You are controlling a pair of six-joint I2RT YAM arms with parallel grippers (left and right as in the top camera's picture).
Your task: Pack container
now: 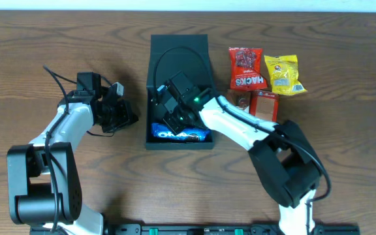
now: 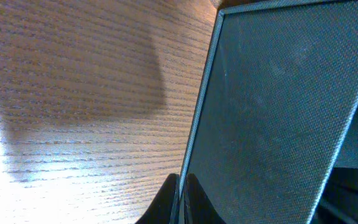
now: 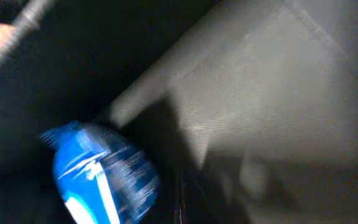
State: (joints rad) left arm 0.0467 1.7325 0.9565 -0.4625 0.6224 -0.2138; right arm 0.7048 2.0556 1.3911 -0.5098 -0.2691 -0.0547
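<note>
The container (image 1: pixel 181 146), a dark charcoal cardboard box, sits at the middle of the wooden counter (image 1: pixel 57 39). Its flap lid (image 1: pixel 198 47) is folded open toward the far edge. A blue Oreo packet (image 1: pixel 178 135) lies inside along the near wall.

The left claw (image 1: pixel 130 119) is at the box's left side. In the left wrist view its two dark fingers (image 2: pixel 197 208) are closed together, just beside the box's wall, not pinching it.

The right arm (image 1: pixel 240 127) reaches in from the near right, and the right claw (image 1: pixel 170 112) is down inside the box, above and just behind the blue packet. Its wrist view is dark and blurred. It shows the grey inner wall and the packet at lower left, but nothing between the fingers; the claw is closed and holds nothing that can be seen.

To the right of the box, apart from it, lie a red snack packet (image 1: pixel 247 68), a yellow packet (image 1: pixel 284 75) beside it, and two small reddish-brown packs (image 1: pixel 264 104) just in front of them.
</note>
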